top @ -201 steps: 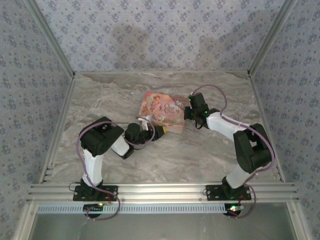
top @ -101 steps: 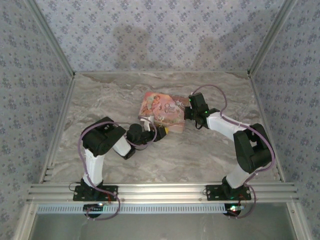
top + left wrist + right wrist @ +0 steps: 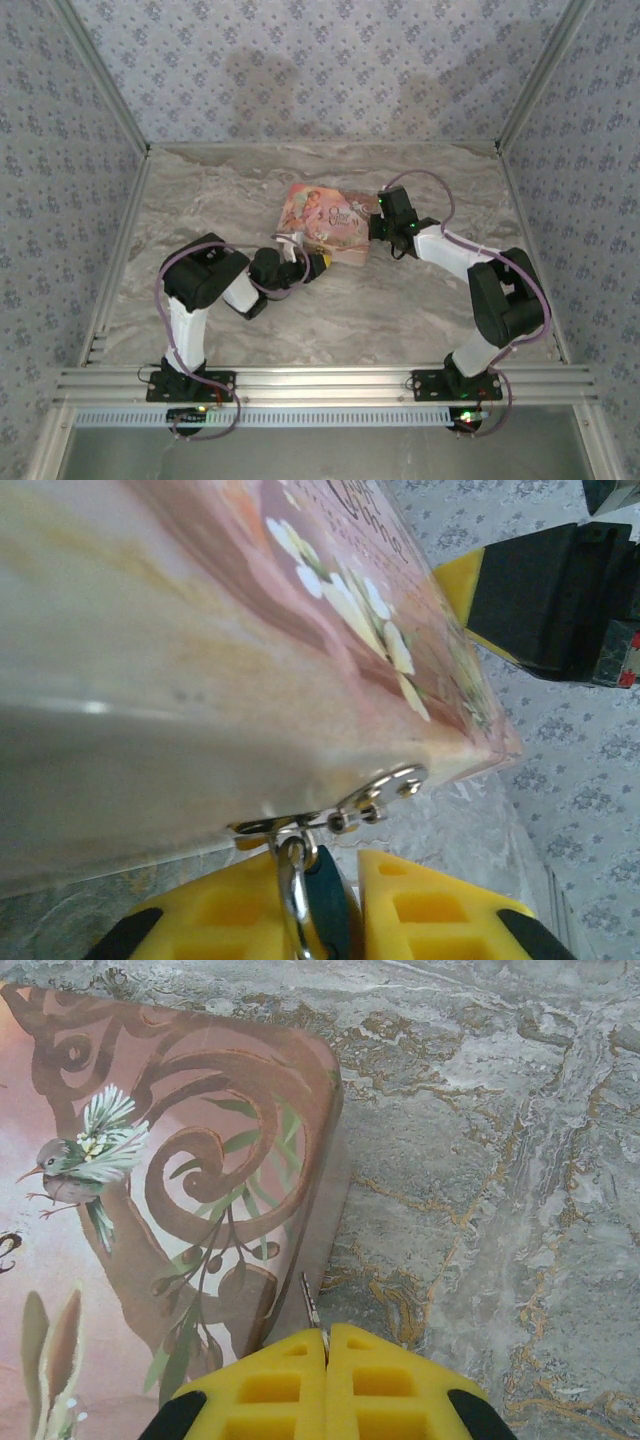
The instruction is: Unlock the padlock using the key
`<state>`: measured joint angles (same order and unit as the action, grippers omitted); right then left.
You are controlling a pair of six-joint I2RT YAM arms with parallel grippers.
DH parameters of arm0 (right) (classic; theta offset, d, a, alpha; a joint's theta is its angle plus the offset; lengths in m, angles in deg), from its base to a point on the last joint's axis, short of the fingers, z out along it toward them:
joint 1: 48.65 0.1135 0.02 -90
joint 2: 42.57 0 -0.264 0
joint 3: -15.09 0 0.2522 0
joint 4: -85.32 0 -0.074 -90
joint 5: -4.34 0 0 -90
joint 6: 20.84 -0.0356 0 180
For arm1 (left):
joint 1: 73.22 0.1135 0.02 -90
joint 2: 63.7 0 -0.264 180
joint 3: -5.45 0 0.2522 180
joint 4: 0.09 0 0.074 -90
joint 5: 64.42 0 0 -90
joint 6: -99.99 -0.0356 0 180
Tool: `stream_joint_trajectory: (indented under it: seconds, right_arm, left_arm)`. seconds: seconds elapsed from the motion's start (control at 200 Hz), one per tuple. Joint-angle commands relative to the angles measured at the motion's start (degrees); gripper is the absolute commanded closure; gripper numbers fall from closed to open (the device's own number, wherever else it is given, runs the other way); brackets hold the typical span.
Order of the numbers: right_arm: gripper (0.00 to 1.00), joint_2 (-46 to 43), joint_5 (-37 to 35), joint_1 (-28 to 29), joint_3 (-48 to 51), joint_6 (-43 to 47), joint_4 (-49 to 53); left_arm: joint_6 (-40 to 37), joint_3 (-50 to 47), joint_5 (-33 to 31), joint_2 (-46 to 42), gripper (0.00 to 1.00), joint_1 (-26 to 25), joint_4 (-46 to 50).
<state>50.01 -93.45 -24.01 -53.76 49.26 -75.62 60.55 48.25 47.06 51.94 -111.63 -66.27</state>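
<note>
The padlock [image 3: 330, 900], a tiny blue body with a silver shackle [image 3: 292, 875], hangs from the metal hasp [image 3: 385, 785] on the front edge of the pink picture box [image 3: 325, 222]. My left gripper [image 3: 335, 868] is closing on the padlock, its yellow fingers [image 3: 440, 905] coming in from both sides. In the top view the left gripper [image 3: 313, 263] sits at the box's near edge. My right gripper [image 3: 327, 1335] is shut on the key [image 3: 311, 1303], whose thin blade sticks out past the fingertips beside the box's corner [image 3: 330, 1070]. The right gripper [image 3: 373, 231] stands at the box's right side.
The box lies mid-table on the marble top [image 3: 420, 300]. Patterned walls and aluminium rails [image 3: 120, 250] close in the table on three sides. Bare marble [image 3: 500, 1160] lies to the right of the box.
The left gripper's fingers have closed in on the padlock. The right arm has not moved.
</note>
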Motion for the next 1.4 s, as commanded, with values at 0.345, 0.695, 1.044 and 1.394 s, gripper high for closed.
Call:
stream_joint_trajectory:
  seconds: [0.345, 0.695, 1.044, 1.394]
  right_arm:
    - [1.0, -1.87, 1.99, -0.79, 0.9, -0.1, 0.7]
    - [1.0, -5.74, 5.95, -3.66, 0.18, 1.54, 5.08]
    - [1.0, -15.13, 6.43, -2.41, 4.52, -0.81, 12.61]
    - [1.0, -36.59, 25.28, -1.03, 18.08, -7.35, 5.81]
  left_arm:
    - [3.91, -0.66, 6.2, -1.23, 0.89, 2.1, 5.35]
    - [1.22, 5.15, 12.66, -9.15, 0.92, 2.99, 31.58]
    - [2.58, 10.63, 13.35, -13.27, 0.91, 3.18, 46.63]
    - [8.71, 12.37, 12.87, -14.74, 0.9, 2.45, 45.29]
